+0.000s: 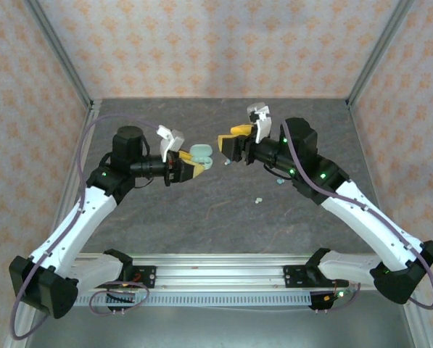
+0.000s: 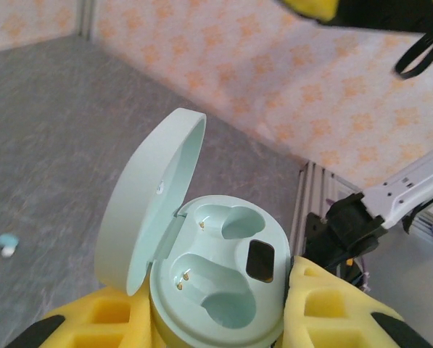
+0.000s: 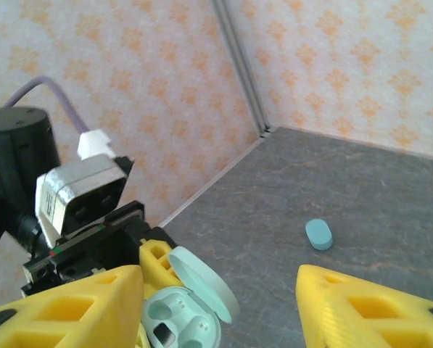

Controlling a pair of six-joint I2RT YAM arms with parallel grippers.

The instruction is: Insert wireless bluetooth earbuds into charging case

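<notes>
Open mint case [image 2: 217, 290], well off walls [image 1: 201, 43]

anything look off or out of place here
The case in the left gripper is open with both slots empty, while an earbud lies loose on the table. Nothing looks broken.

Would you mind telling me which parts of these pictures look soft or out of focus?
Left wrist: the open mint case is sharp, while the earbud behind it is blurred. Right wrist: the near yellow fingers are slightly soft. Top external: evenly lit and sharp.
</notes>
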